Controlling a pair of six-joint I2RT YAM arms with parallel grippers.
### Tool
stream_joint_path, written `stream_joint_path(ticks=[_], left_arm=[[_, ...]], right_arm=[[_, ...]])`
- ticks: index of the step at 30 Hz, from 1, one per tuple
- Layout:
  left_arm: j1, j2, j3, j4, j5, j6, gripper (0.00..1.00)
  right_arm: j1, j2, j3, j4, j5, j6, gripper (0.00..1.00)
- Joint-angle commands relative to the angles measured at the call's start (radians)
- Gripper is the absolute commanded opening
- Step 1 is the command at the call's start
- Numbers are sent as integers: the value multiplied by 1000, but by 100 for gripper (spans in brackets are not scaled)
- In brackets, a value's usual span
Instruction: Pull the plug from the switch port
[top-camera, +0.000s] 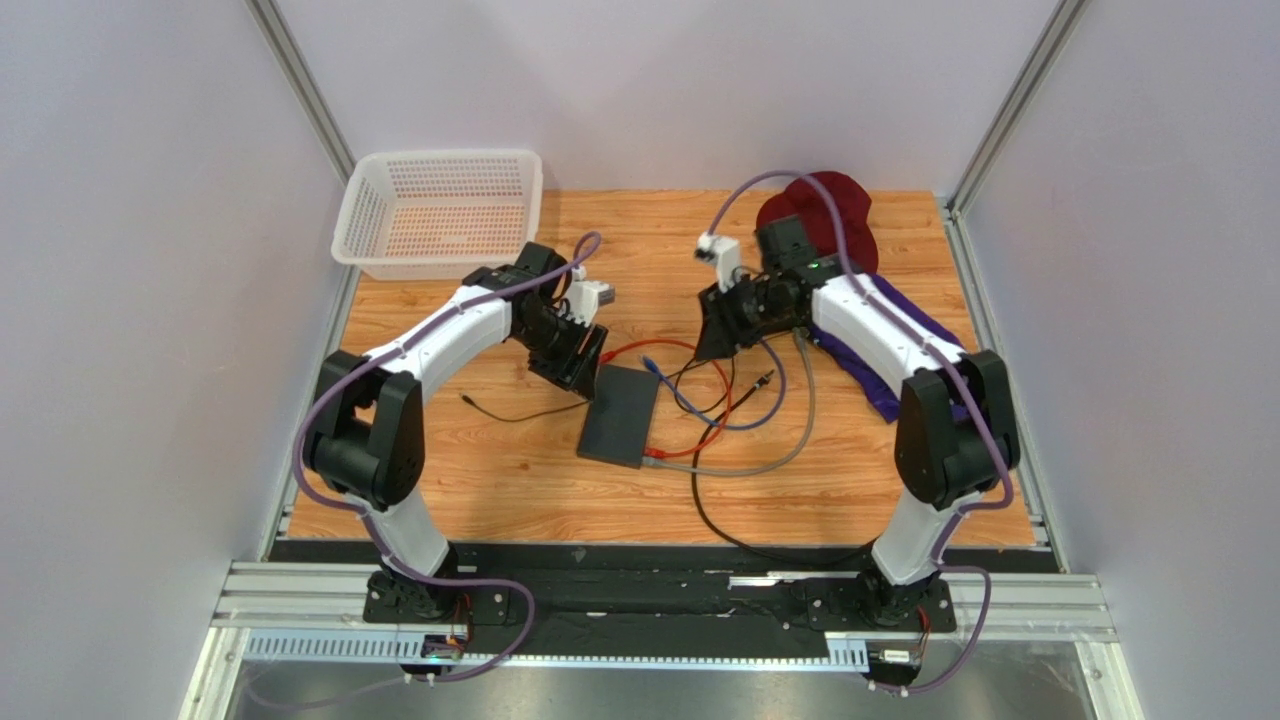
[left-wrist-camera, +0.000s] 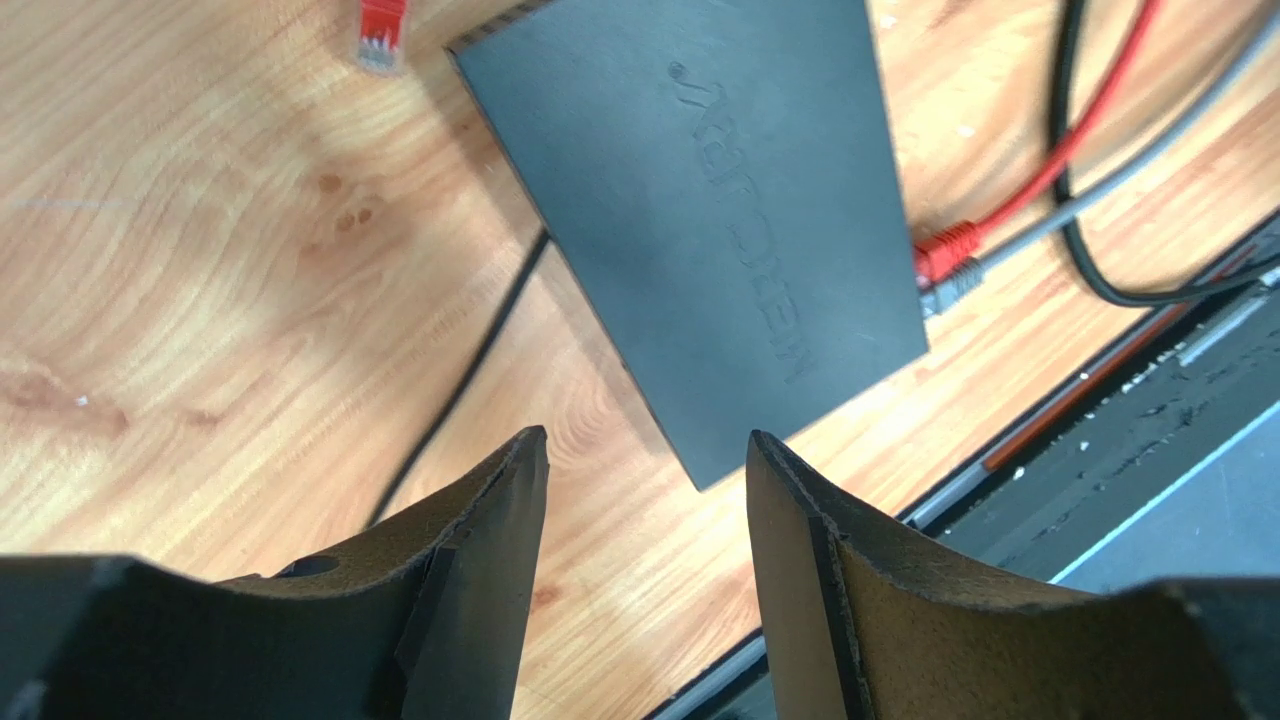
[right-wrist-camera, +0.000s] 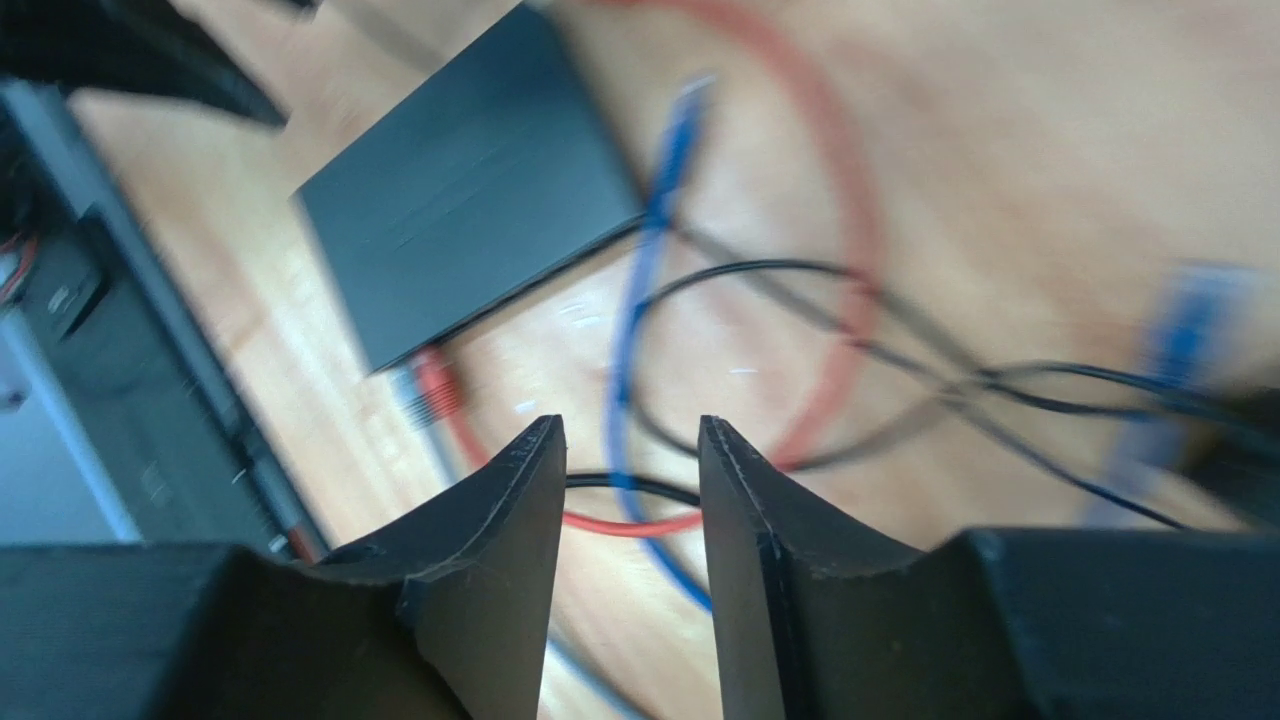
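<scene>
The flat dark grey switch box (top-camera: 621, 416) hides its ports; the left end effector (left-wrist-camera: 643, 443) and right end effector (right-wrist-camera: 628, 428) hang parted, empty, over the wooden counter (top-camera: 451, 473).

Robotics lab test cell: plain white panels (top-camera: 135, 300), aluminium-profile frame (top-camera: 305, 90), wooden tabletop (top-camera: 496, 495), mounting rail (top-camera: 301, 593) at near edge.

Switch (top-camera: 621, 416): a flat dark grey rectangular box with lettering embossed on its top. It is laid flat on the wooden table (top-camera: 451, 465), its long sides running roughly near to far.
Switch ports: set in the right long edge; the sockets themselves cannot be seen.
Red plug (left-wrist-camera: 944, 252): seated against the near end of that edge.
Grey plug (left-wrist-camera: 953, 288): seated just beside it, nearest the corner.
Loose red plug (left-wrist-camera: 379, 30): laid on the table just off the far left corner, apart from the box.
Blue plug (right-wrist-camera: 687, 117): blurred, by the far right corner; whether it is inserted cannot be told.
</scene>
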Motion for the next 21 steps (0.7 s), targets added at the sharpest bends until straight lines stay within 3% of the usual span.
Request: stream_joint_path(ticks=[1,5,12,17,21], left_arm=[[0,-76,-81,88,19,-56,60],[2,-108,-149,165,33,-147,61],[2,-18,-137,140,53,-133,60],[17,33,-100,120,58,-128,60],[42,15,-66,85,6,-119,60]], right_arm=[[98,77,-82,-23,-143,-18,41],[181,147,-73,-49,-174,-66,45],[192,270,1,-62,-185,-75,39],[198,403,122,-73,-214,-60,39],[214,506,310,-65,-283,-17,41]])
